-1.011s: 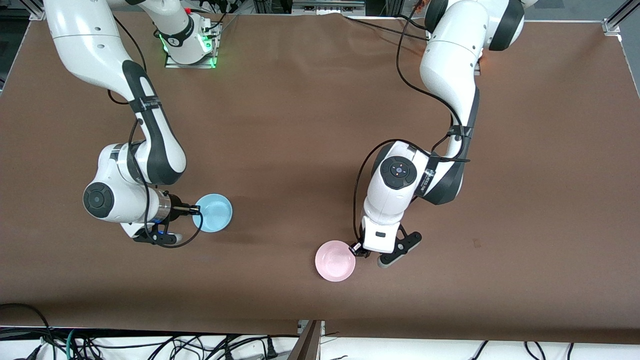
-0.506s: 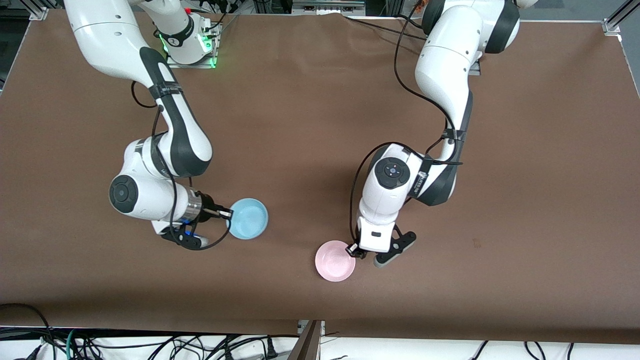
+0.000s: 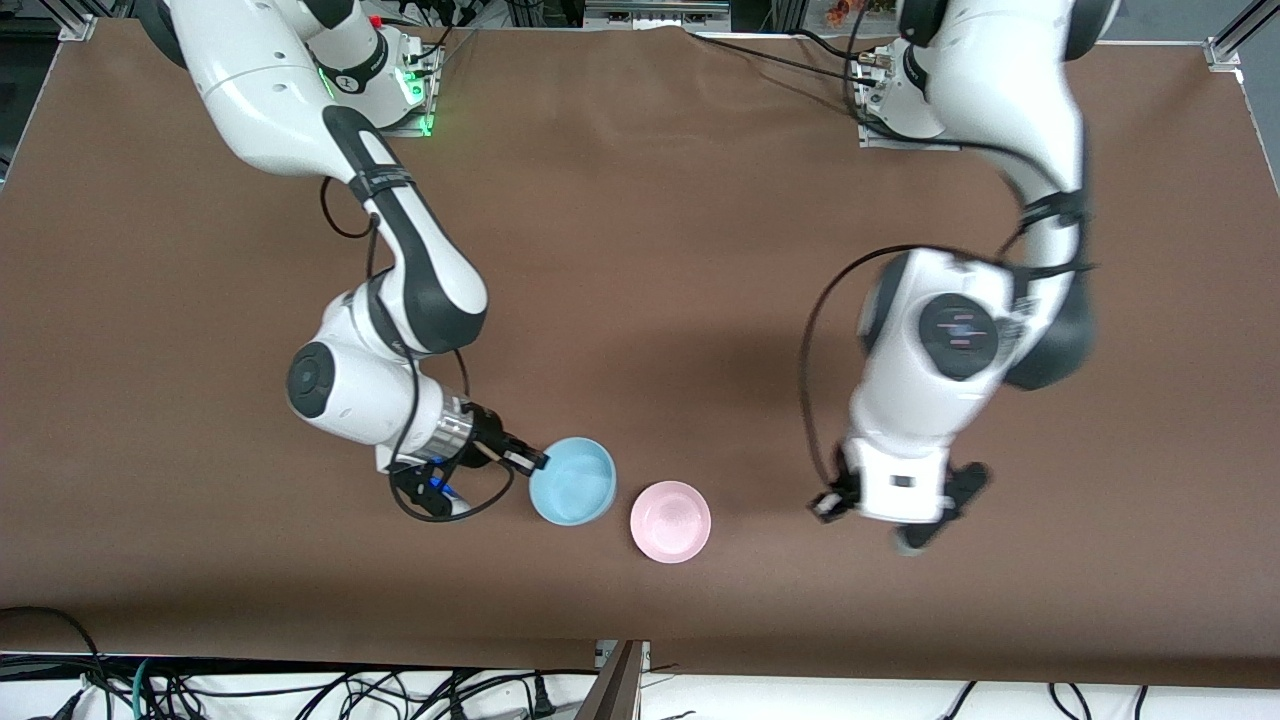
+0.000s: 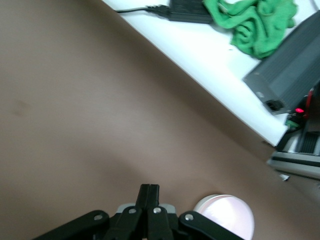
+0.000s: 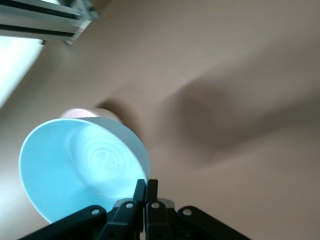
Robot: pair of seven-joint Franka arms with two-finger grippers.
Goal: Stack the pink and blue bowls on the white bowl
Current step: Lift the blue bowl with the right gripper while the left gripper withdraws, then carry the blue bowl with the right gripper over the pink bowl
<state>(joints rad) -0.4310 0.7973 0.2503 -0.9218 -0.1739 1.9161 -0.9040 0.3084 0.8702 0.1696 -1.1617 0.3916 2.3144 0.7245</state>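
The pale pink bowl [image 3: 670, 521] stands upright in the white bowl on the brown table near the front edge. It also shows in the left wrist view [image 4: 226, 216], and its rim peeks out past the blue bowl in the right wrist view [image 5: 82, 113]. My right gripper [image 3: 532, 462] is shut on the rim of the sky-blue bowl [image 3: 572, 480], holding it close beside the pink bowl, toward the right arm's end. The right wrist view shows the blue bowl [image 5: 82, 170] tilted, with the rim pinched in that gripper [image 5: 145, 187]. My left gripper [image 3: 828, 504] is shut and empty, over bare table toward the left arm's end, apart from the pink bowl; its fingers [image 4: 145, 196] touch. The white bowl shows as a pale rim under the pink bowl.
The table's front edge [image 3: 640, 640] runs close to the bowls, with cables below it. Off the table, the left wrist view shows a green cloth [image 4: 255, 20], a black adapter [image 4: 192, 10] and a grey box [image 4: 295, 65]. The right arm's base [image 3: 380, 95] glows green.
My right gripper has carried the blue bowl from the right arm's end to beside the pink bowl. My left gripper has left the pink bowl's rim and moved toward the left arm's end.
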